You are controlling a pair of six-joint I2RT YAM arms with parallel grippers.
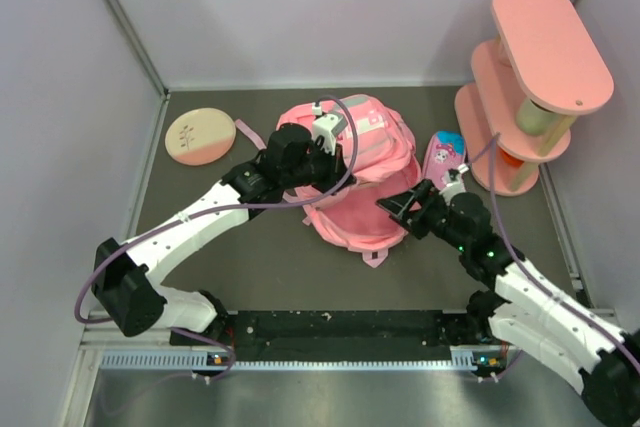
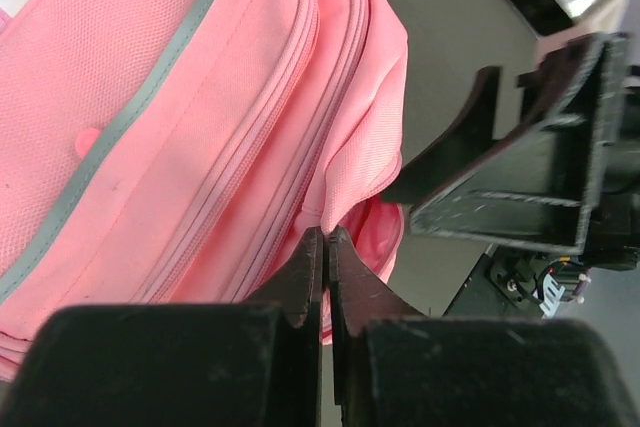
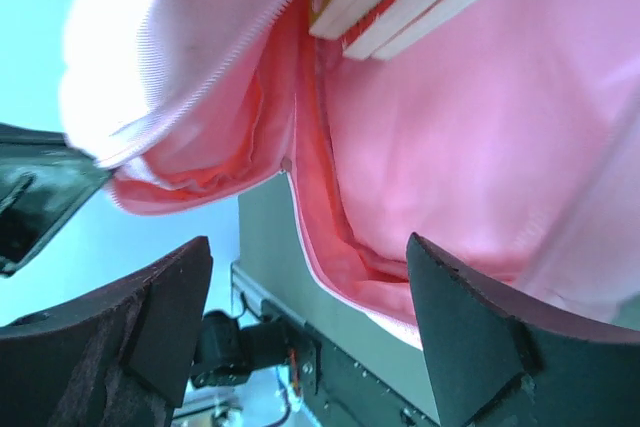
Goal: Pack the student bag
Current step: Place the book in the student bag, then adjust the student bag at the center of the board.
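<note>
The student bag is lying lengthwise far-to-near, its mouth opening toward the desk's near edge. The left claw is pinching its flap; the right claw is gaping wide at the mouth.

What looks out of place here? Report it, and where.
Nothing spilled or damaged. The student bag lies gaping, its flap pinched up by the left tool, books showing inside. The cartoon pencil case lies outside, beside the pink shelf.

A robot lab cell: pale panels in metal framing enclose a dark worktop, with a left arm and right arm bolted at the bottom.
</note>
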